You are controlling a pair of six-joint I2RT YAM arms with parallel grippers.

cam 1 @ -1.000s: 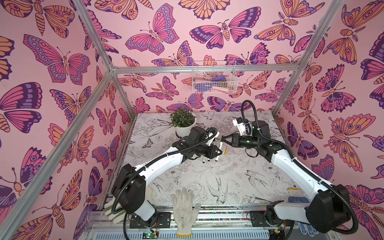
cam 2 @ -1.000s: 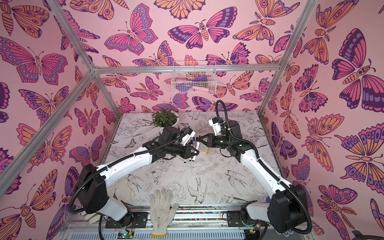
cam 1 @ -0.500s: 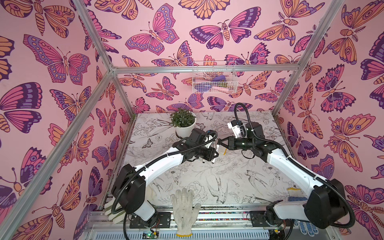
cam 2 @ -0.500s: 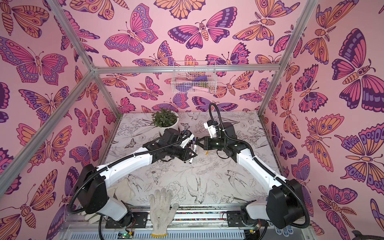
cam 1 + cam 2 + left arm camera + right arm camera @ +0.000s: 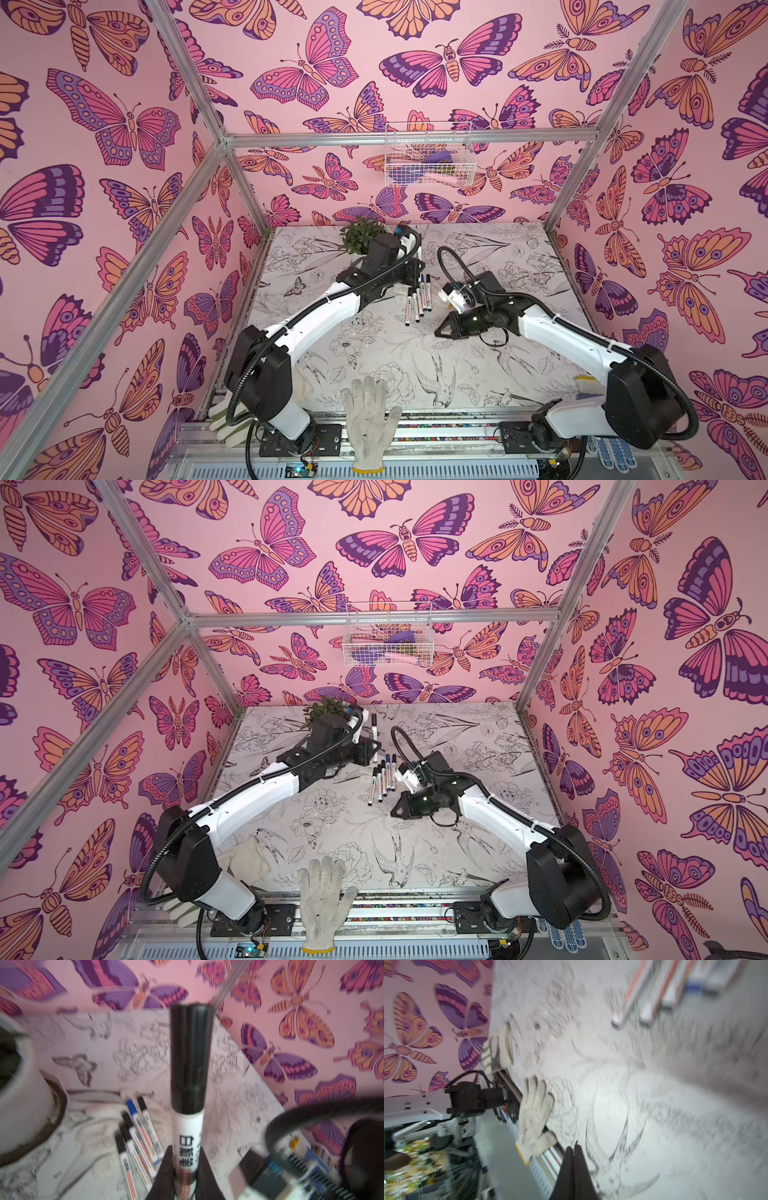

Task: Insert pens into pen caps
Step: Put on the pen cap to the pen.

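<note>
6 pens w/ caps, 1 plant

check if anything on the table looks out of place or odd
A white work glove lies over the table's front rail, fingers reaching onto the printed tabletop; it has no part in the task. Another pale glove lies by the left arm base. The loose pens lie in a tidy row; nothing looks spilled.

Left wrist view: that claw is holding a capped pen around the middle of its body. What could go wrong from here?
The left gripper pinches the held pen around the middle of its body, so it could tilt or slip in transit. Laying it by the row of capped pens might knock them rolling. The plant pot stands close to that arm and could get bumped.
</note>
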